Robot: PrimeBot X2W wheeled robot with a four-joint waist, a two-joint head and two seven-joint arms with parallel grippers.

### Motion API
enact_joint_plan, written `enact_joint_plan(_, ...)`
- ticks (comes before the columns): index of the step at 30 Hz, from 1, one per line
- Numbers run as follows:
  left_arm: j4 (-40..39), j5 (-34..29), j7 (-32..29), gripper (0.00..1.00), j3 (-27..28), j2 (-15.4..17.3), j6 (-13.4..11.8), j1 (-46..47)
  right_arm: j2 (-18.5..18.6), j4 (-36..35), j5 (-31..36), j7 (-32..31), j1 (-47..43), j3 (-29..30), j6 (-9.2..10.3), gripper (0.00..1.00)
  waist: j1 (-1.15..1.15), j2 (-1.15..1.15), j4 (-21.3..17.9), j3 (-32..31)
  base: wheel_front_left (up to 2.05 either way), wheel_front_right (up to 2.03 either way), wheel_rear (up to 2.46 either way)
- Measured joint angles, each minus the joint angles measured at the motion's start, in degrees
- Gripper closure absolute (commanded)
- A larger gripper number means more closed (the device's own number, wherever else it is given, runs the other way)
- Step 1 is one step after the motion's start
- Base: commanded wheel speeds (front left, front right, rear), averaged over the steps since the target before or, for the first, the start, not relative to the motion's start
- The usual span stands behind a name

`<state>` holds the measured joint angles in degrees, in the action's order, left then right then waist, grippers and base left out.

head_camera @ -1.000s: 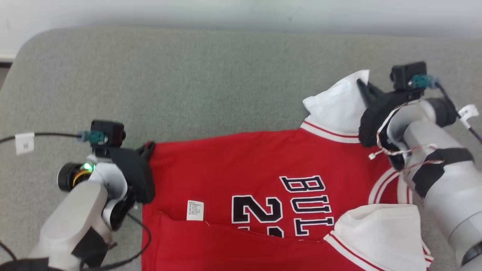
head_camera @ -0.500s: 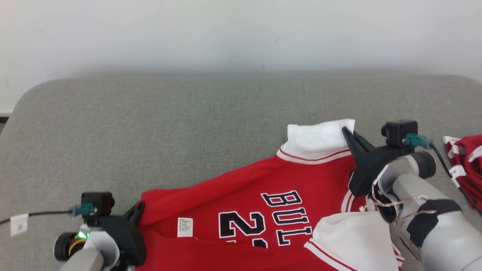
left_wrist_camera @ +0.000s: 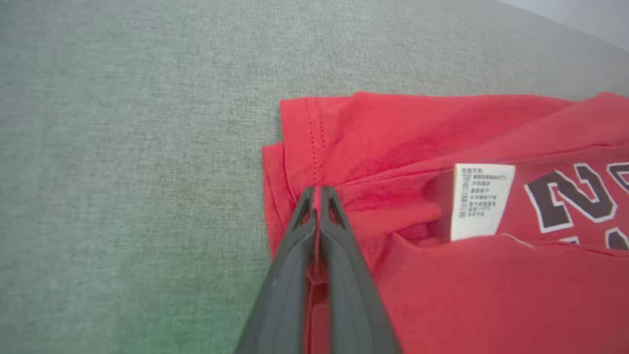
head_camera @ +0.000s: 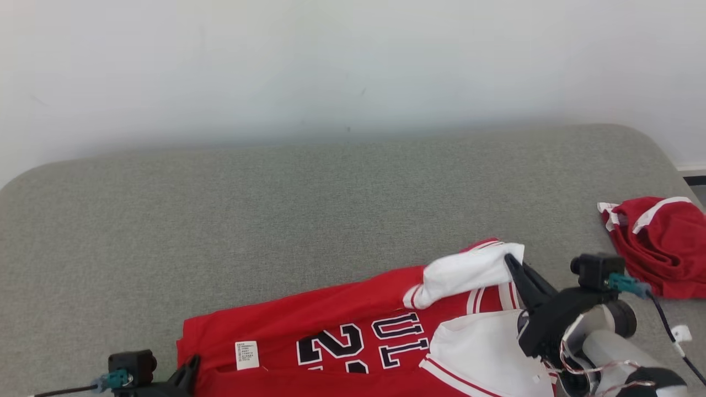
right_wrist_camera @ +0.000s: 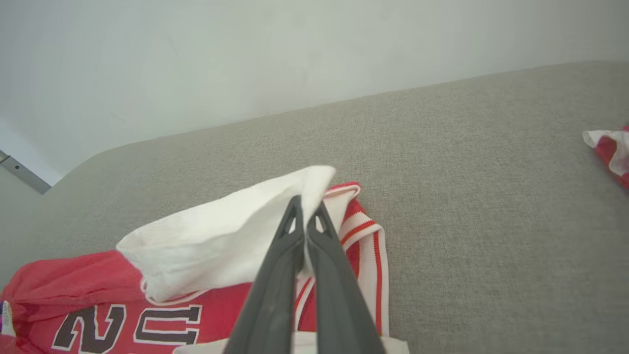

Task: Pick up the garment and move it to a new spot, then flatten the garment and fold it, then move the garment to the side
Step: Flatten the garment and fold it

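Note:
The garment [head_camera: 331,331] is a red jersey with white sleeves and black lettering, lying on the grey cushion [head_camera: 276,209] at the bottom of the head view. My left gripper [left_wrist_camera: 319,189] is shut on the garment's red hem corner [left_wrist_camera: 314,142], beside a white care label [left_wrist_camera: 479,199]. In the head view that gripper [head_camera: 190,364] shows at the lower left edge. My right gripper [right_wrist_camera: 305,200] is shut on the edge of a white sleeve [right_wrist_camera: 221,236], which is lifted and folded over the red body. In the head view it [head_camera: 510,262] grips the sleeve [head_camera: 463,273].
A second crumpled red and white garment [head_camera: 659,245] lies at the cushion's right end, also seen in the right wrist view [right_wrist_camera: 612,147]. A pale wall [head_camera: 331,66] stands behind the cushion. Bare grey cushion stretches to the left and back of the jersey.
The head camera has tilted up, so the scene sits lower. The right gripper has carried the white sleeve inward over the red body; the left gripper still holds the hem corner.

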<state>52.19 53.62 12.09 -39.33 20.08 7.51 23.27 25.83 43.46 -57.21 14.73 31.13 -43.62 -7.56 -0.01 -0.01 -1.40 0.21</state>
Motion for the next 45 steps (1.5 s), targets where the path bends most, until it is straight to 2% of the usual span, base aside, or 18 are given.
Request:
enact_joint_plan(13,2.18,-0.29,2.81,1.00,1.34,-0.51,0.03,-0.74,-0.93,-6.00,0.88,0.26,-8.84,7.58,0.00,1.00,0.01,0.00,-1.05,-0.23,0.00,0.00,0.00)
enact_joint_plan(20,0.23,-4.21,2.94,1.00,5.89,-0.59,-0.01,-2.04,-1.67,-5.60,3.66,0.26,-12.41,10.60,0.00,1.00,0.01,0.01,-1.19,-0.03,0.00,0.00,0.00)
enact_joint_plan(21,0.09,-4.77,2.94,1.00,6.48,-0.88,-0.05,-2.70,-1.88,-5.13,4.06,0.26,-12.69,10.63,0.00,0.80,0.01,0.01,-1.18,0.01,0.00,0.00,0.00)
enact_joint_plan(22,-0.25,-5.24,2.94,0.98,7.24,-1.24,-0.24,-3.35,-2.05,-4.85,4.56,0.26,-12.90,10.80,0.00,0.51,0.01,0.01,-1.14,0.06,0.00,0.00,0.00)
enact_joint_plan(23,-0.69,-5.83,2.96,0.71,7.95,-1.59,-0.45,-3.76,-2.35,-4.70,4.71,0.26,-13.02,11.49,0.00,0.00,0.01,0.01,-1.10,0.11,0.00,0.00,0.00)
enact_joint_plan(24,-1.22,-6.69,2.94,0.52,8.75,-1.87,-0.60,-4.20,-2.60,-4.59,4.99,0.26,-13.02,12.03,0.00,0.00,0.01,0.01,-1.02,0.15,0.00,0.00,0.00)
enact_joint_plan(25,-2.05,-7.82,2.94,0.07,9.96,-2.09,-1.37,-4.69,-2.77,-4.46,5.52,0.25,-13.06,12.59,0.00,0.00,0.01,0.01,-0.93,0.19,0.00,0.00,0.00)
enact_joint_plan(26,-3.48,-8.93,2.94,0.00,11.39,-2.14,-2.22,-5.26,-3.00,-4.45,6.34,0.26,-13.17,13.95,0.00,0.00,0.01,0.01,-0.86,0.25,0.00,0.00,0.00)
enact_joint_plan(31,-10.67,-16.34,2.96,0.00,17.69,-4.15,-5.19,-10.16,-3.68,-5.26,12.02,0.37,-14.32,21.85,0.00,0.00,0.01,0.01,-0.11,0.31,0.00,0.00,0.00)
enact_joint_plan(36,-18.81,-25.51,2.96,0.00,25.06,-6.16,-8.60,-14.86,-6.12,-5.76,19.74,0.37,-16.54,28.63,0.00,0.00,0.01,0.01,0.43,-0.12,0.00,0.00,0.00)
enact_joint_plan(41,-24.15,-33.63,2.96,0.00,30.20,-9.03,-10.09,-18.91,-8.60,-7.57,30.30,0.36,-17.76,35.86,0.00,0.00,0.01,0.01,0.90,-0.49,0.00,0.00,0.00)
enact_joint_plan(45,-27.84,-38.06,2.96,0.00,33.32,-11.34,-9.47,-20.86,-11.52,-9.79,37.29,0.36,-19.78,40.06,0.00,0.00,0.01,0.01,1.31,-0.71,0.00,0.00,0.00)
